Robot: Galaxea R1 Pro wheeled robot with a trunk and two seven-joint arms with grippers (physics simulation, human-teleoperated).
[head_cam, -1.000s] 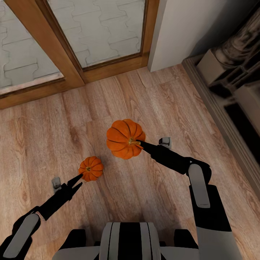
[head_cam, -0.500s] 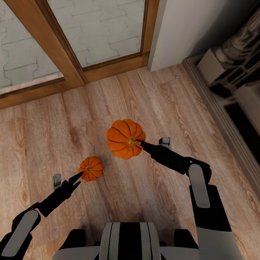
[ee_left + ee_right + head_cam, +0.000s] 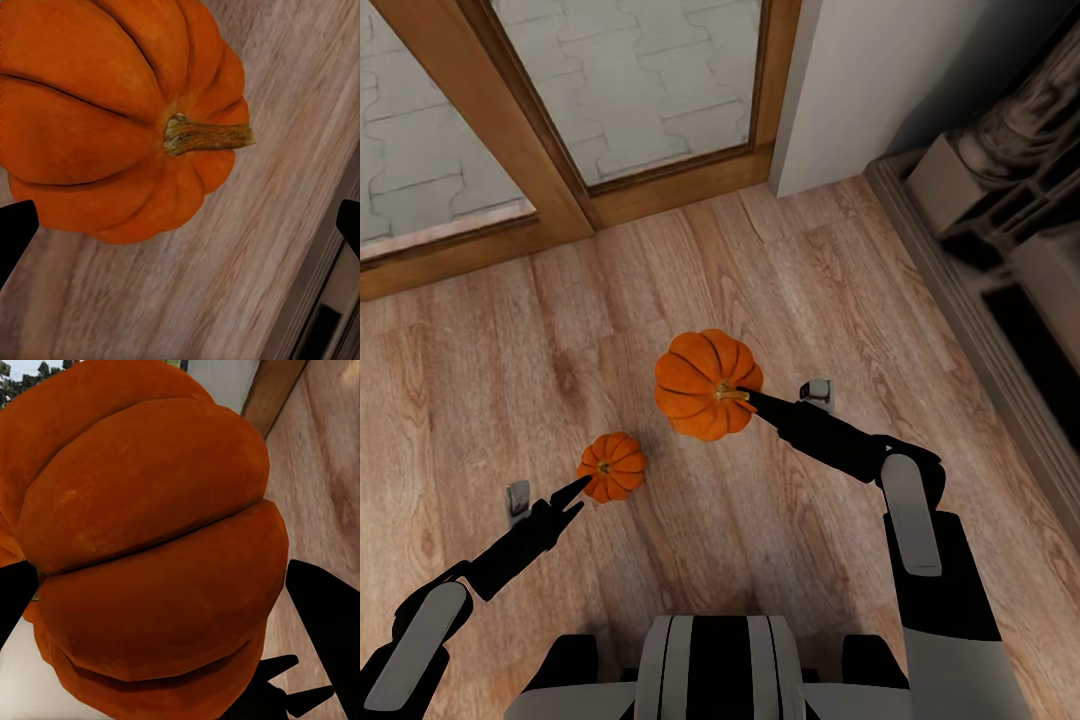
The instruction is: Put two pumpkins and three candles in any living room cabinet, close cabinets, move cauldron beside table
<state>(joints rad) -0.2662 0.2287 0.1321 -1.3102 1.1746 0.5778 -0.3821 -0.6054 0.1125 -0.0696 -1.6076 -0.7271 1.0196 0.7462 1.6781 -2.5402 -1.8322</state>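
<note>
Near the centre of the head view, the larger round orange ribbed pumpkin (image 3: 706, 384) sits raised above the pale wood-plank floor (image 3: 490, 380), held by the right gripper (image 3: 748, 398), whose black fingers meet it at its short tan stem. In the right wrist view this pumpkin (image 3: 146, 547) bulges between the 2 dark fingers (image 3: 326, 626), which are spread to either side of it and pinching its body. The smaller orange ribbed pumpkin (image 3: 612, 466) rests on the floor at lower left of centre, and the left gripper (image 3: 573, 497) points at it from just beside, its slim black fingers spread apart with the tips near the pumpkin's lower edge; I cannot tell whether they touch it. In the left wrist view this pumpkin (image 3: 112, 112) lies ahead with its stubby stem toward the frame's right, the 2 fingertips (image 3: 15, 229) wide apart at the frame's edges. A wooden-framed glass door (image 3: 550, 170) crosses the upper left, and a dark stone fireplace surround (image 3: 1000, 230) runs down the right edge.
</note>
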